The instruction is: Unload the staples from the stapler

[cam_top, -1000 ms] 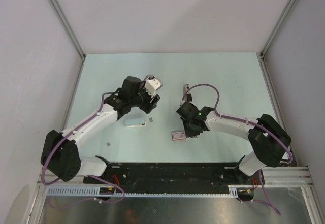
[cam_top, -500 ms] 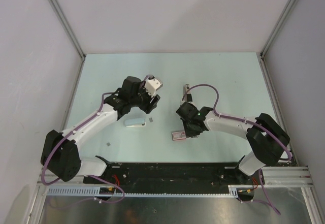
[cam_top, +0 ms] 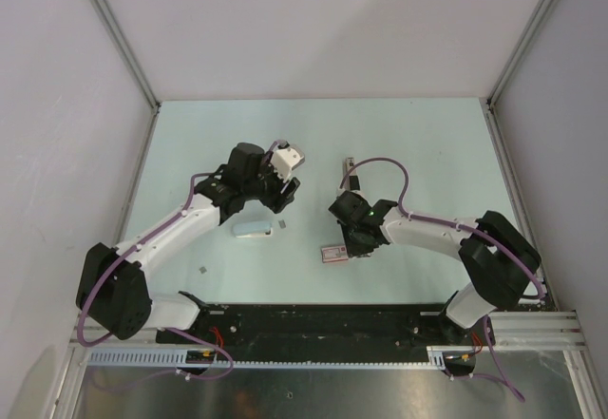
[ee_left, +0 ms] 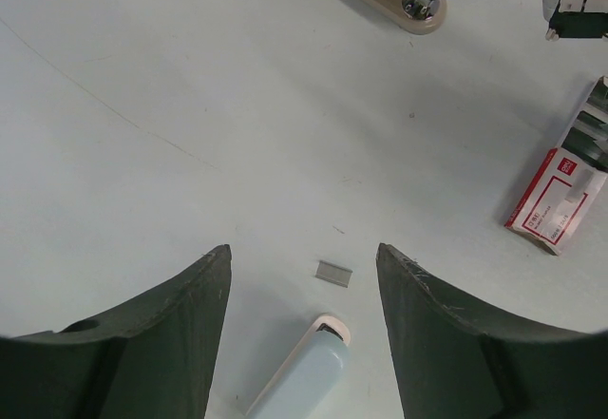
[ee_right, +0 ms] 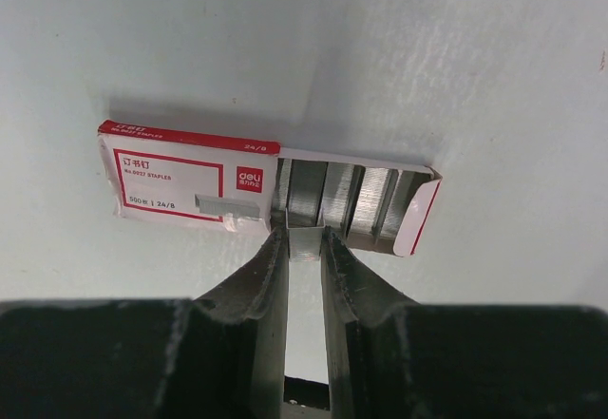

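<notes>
**Fig.** Top and wrist views. One stapler lies on the table beyond centre, just past the right gripper and touched by neither arm. The left wrist view catches only its end, at the top edge.

I judge the stapler light, stiff and smooth-sided. It is hinged, so it is liable to skid or fold open. I would take it across the narrow flanks of the body, near the middle, not by the pale metal end.

The right gripper has its fingers nearly closed, pinching a strip of staples at the open tray of the box. The left gripper is spread wide with nothing held, hovering over the light-blue stapler and a loose strip.

Count:
- one stapler;
- one box, with about four rows of staples showing;
- a second stapler, light blue;
- two strips outside the box, one pinched and one loose.

A grey fleck near the left arm is too small for me to identify.
</notes>
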Action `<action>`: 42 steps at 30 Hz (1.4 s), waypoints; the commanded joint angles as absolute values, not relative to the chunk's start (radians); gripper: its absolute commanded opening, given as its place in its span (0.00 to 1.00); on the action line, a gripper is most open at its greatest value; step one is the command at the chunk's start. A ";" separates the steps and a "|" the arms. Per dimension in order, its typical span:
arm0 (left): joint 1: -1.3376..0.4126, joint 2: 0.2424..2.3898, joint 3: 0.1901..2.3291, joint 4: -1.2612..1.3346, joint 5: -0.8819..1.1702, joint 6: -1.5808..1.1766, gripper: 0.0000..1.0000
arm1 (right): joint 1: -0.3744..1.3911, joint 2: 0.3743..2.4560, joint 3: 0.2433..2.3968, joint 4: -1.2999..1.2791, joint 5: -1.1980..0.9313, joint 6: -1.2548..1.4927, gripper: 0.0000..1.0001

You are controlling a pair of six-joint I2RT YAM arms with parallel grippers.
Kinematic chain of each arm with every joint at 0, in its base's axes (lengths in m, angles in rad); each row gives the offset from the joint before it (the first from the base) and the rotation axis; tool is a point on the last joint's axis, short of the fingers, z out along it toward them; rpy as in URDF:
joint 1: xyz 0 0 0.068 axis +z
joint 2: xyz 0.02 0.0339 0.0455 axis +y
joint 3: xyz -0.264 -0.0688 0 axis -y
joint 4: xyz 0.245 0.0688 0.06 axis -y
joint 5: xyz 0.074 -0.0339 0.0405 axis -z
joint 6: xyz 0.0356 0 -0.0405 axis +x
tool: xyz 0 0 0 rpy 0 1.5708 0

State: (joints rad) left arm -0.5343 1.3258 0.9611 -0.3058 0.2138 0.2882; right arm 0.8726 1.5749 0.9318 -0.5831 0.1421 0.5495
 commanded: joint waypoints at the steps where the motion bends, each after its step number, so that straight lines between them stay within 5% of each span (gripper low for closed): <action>1: -0.532 1.287 0.954 -0.297 0.236 0.273 0.68 | 0.870 1.579 0.968 -0.568 0.158 0.546 0.11; 12: -0.531 1.282 0.953 -0.297 0.237 0.272 0.68 | 0.862 1.578 0.968 -0.570 0.164 0.543 0.13; 27: -0.531 1.275 0.957 -0.297 0.240 0.272 0.68 | 0.855 1.563 0.968 -0.574 0.165 0.541 0.31; 42: -0.531 1.305 0.958 -0.297 0.250 0.300 0.69 | 0.836 1.417 1.034 -0.611 0.155 0.522 0.31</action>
State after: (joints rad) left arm -0.5343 1.3121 0.9611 -0.3061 0.2173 0.2886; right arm 0.8524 1.4902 0.9634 -0.5976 0.1421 0.5419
